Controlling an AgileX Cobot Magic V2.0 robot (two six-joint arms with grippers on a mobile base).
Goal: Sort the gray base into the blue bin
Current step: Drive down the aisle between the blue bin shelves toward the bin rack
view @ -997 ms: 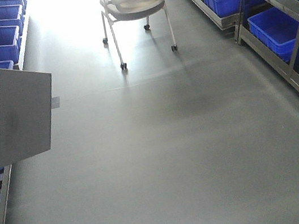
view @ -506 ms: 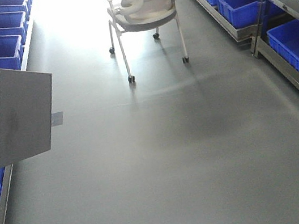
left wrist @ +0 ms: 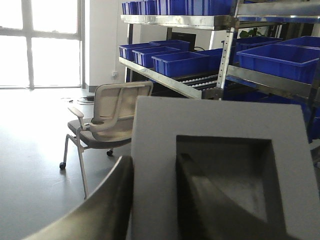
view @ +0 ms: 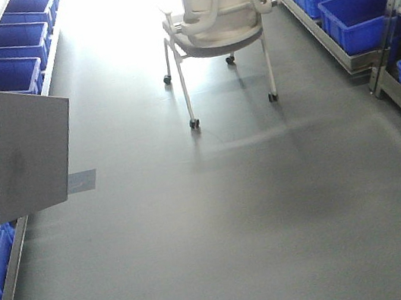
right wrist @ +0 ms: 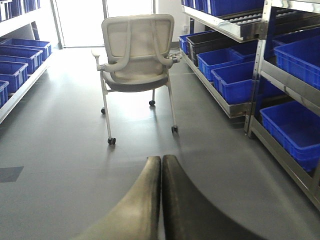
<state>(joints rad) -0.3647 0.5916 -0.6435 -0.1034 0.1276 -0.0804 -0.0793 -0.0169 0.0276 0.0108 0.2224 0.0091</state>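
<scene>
Clearly, the gray base [view: 17,157] has been picked up but not yet delivered. It is held aloft, well clear of the floor [view: 234,213], by the left gripper [left wrist: 155,170]. The block's wall beside the square window is pinched between one finger [left wrist: 100,210] on the outside and another set inside the recess, so the grip is judged secure.

No bin is reached at this moment. Blue bins [left wrist: 180,62] are seen on the racks [left wrist: 225,55] ahead of and to the right of the left gripper. More are seen low down beside and below the carried block in the front view, yet none lies directly under the base.

The right gripper [right wrist: 161,162] is pressed together with nothing between its tips. It is pointed down the aisle, with a white chair [right wrist: 137,50] on castors standing ahead of it and further bins off to its right.

The pick is therefore taken as done. What remains, as judged here, is for the base to be carried over one blue bin, lowered inside the rim and let go. Which bin is meant cannot be told.
</scene>
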